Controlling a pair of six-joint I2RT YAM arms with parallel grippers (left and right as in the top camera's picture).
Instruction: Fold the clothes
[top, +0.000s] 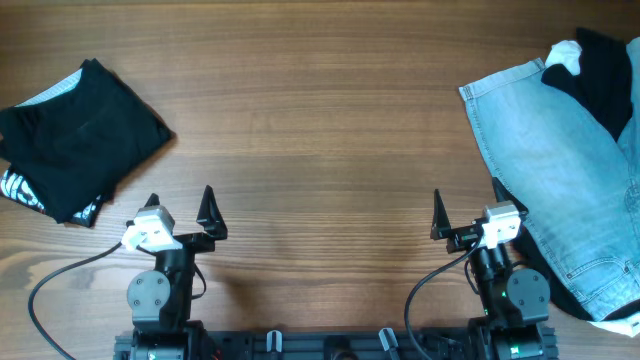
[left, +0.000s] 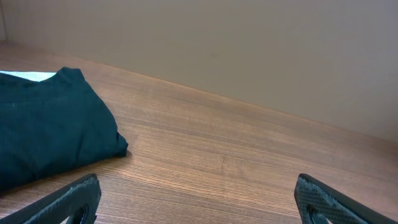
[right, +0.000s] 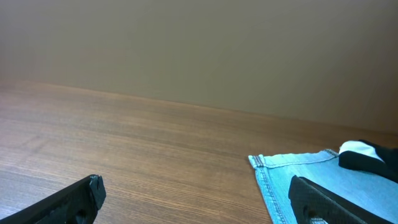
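Note:
A folded black garment (top: 80, 135) with pale mesh and white trim at its edges lies at the table's left; it also shows at the left of the left wrist view (left: 46, 130). A light-blue denim garment (top: 555, 170) lies spread at the right, with another black garment (top: 605, 75) on its far corner; the denim's corner shows in the right wrist view (right: 311, 180). My left gripper (top: 180, 208) is open and empty near the front edge, right of the folded garment. My right gripper (top: 465, 212) is open and empty beside the denim's left edge.
The wooden table (top: 320, 120) stretches between the two garments. A plain wall (left: 249, 43) rises behind the table's far edge. Black cables (top: 60, 275) run from both grippers back toward the front edge.

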